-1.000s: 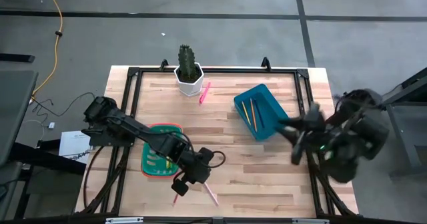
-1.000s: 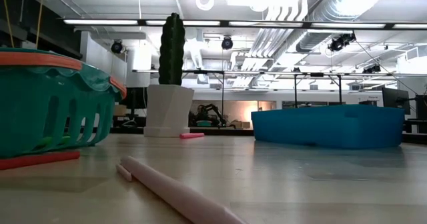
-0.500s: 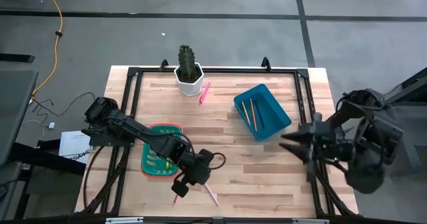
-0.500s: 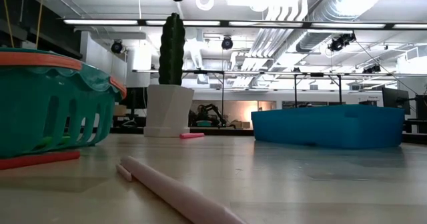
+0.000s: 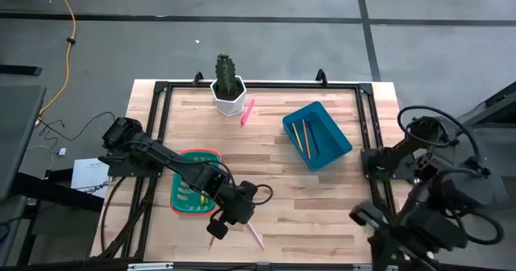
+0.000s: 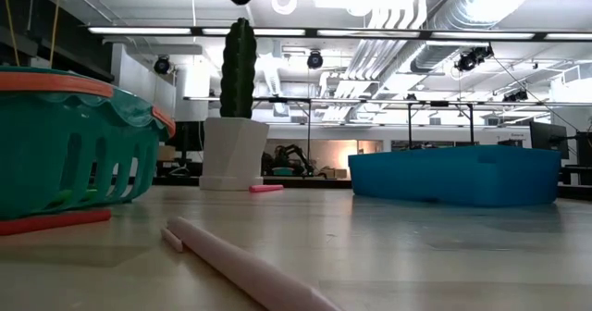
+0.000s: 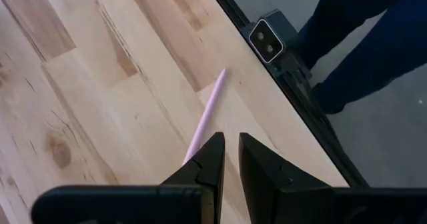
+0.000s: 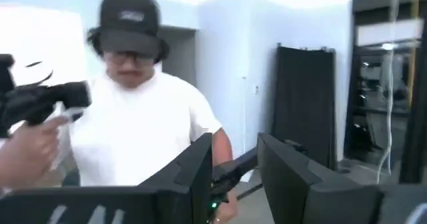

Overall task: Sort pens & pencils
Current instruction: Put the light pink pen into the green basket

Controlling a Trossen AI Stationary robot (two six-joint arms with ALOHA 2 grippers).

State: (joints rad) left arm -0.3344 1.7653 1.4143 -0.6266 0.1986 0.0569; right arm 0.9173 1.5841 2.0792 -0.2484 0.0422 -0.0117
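Note:
A pale pink pencil lies flat on the wood near the table's near edge and fills the low view's foreground. My left gripper hovers above its far end, fingers shut to a narrow slit, touching nothing. Orange pencils lie in the blue bin. A hot-pink pen lies beside the cactus pot. Green and yellow pens rest in the teal basket. My right gripper is open, drawn back off the table's right side, pointing into the room.
A red stick lies near the near edge in front of the basket. A black frame rail and a small camera sit on the near edge. A person stands beyond the table. Bare wood lies between basket and bin.
My right arm has drawn back from beside the blue bin, toward the table's right and near edges, until it is off the table, and has turned away from it. My left arm and the pencils have stayed put.

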